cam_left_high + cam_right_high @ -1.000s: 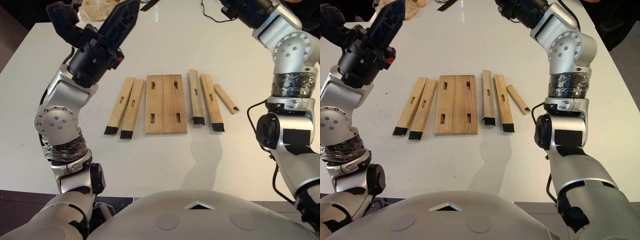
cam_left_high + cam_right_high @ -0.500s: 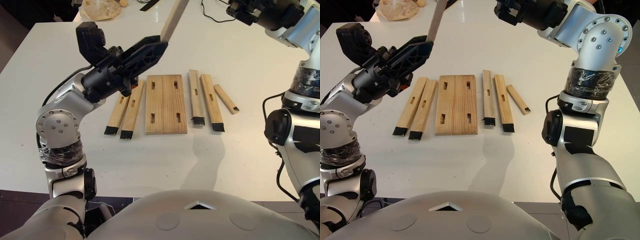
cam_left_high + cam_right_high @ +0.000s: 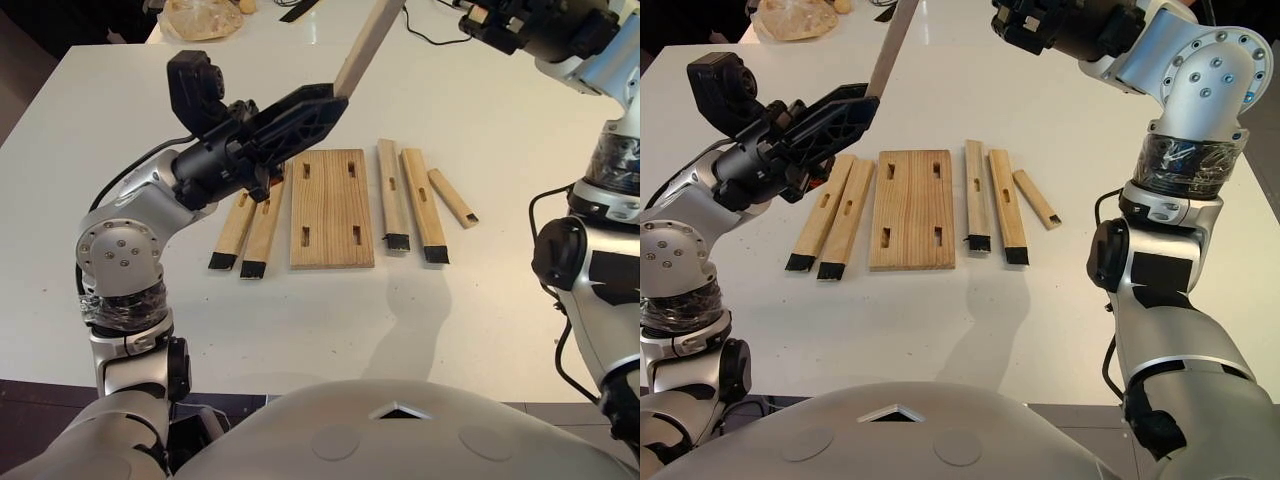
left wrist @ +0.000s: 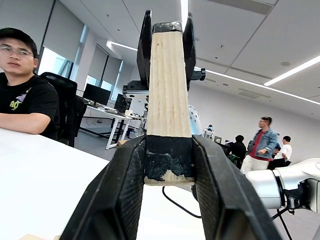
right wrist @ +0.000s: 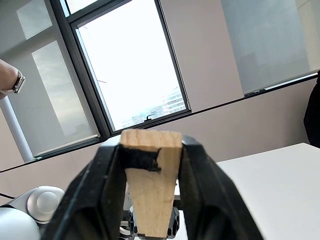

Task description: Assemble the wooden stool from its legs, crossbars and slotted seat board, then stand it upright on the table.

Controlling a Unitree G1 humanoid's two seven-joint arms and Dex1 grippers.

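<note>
Slotted seat board (image 3: 332, 207) lies flat in the middle of the white table (image 3: 470, 310), with two legs (image 3: 250, 215) side by side just to its left and two more legs (image 3: 410, 205) just to its right. A short crossbar (image 3: 453, 197) lies beyond those, near them. Above the left pair, the left gripper (image 3: 335, 92) is clamped on the black-taped end of a wooden bar (image 4: 169, 90) that slants up and away over the table. The right gripper (image 5: 152, 165), raised over the far right of the table, has its fingers closed on a wooden end marked with black; it appears to be the same bar
</note>
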